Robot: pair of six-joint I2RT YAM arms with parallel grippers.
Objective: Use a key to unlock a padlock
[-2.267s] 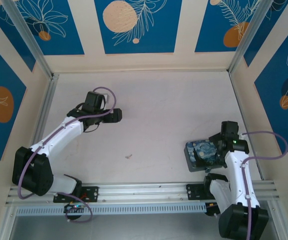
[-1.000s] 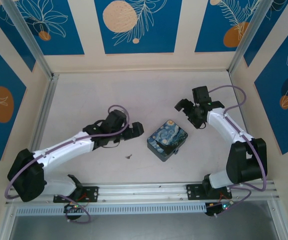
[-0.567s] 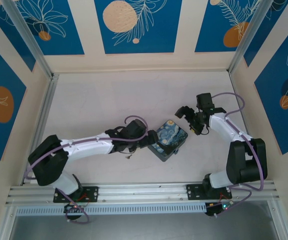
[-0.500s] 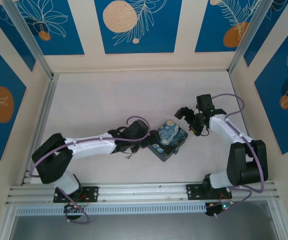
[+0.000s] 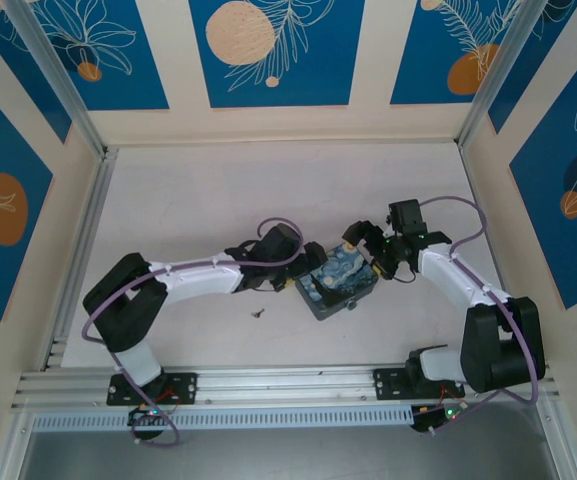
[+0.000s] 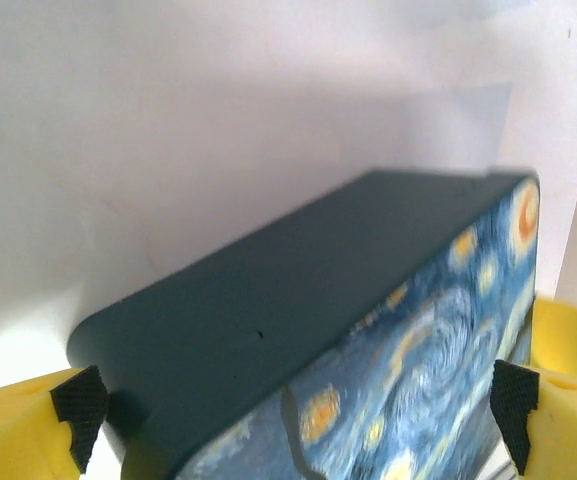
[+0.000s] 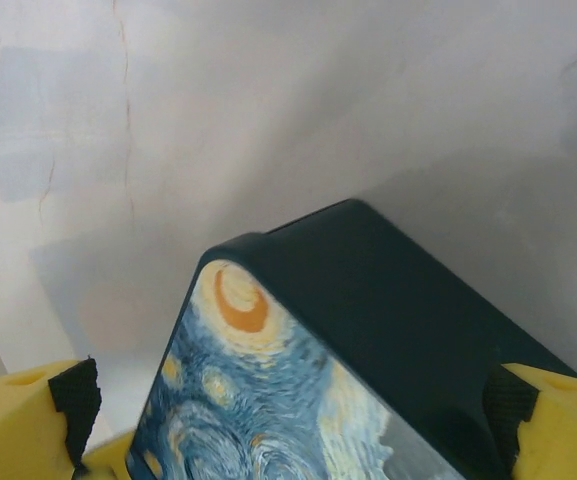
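— Where do the arms stand?

— Both reach in to the middle of the white table point(image 5: 198, 200), to the blue swirl-painted tin point(image 5: 336, 283) lying there. The left gripper point(image 5: 313, 268) is at the tin's left end, and the right gripper point(image 5: 368, 243) is at its far right corner.

— Are they clamped on it?

— No, I'd say both are spread wide. From the left wrist camera, the yellow fingers point(image 6: 8, 430) with black pads sit low on either side, and the tin's dark side wall and painted lid lie in the gap between them. The left pad is just beside the tin's rounded corner, but I cannot tell whether it touches. The right wrist camera gives much the same: a black pad point(image 7: 73, 395) on each side, and a corner of the tin poking in between, with an orange crescent on the lid.

— And the key?

— There's a tiny grey sliver on the bare table, nearer than the left forearm and to the left of the tin, well apart from both grippers. It looks like the key point(image 5: 258, 313), though it is too small to be sure. Nothing touches it.

— Is the tin open?

— It appears closed, lid upward.
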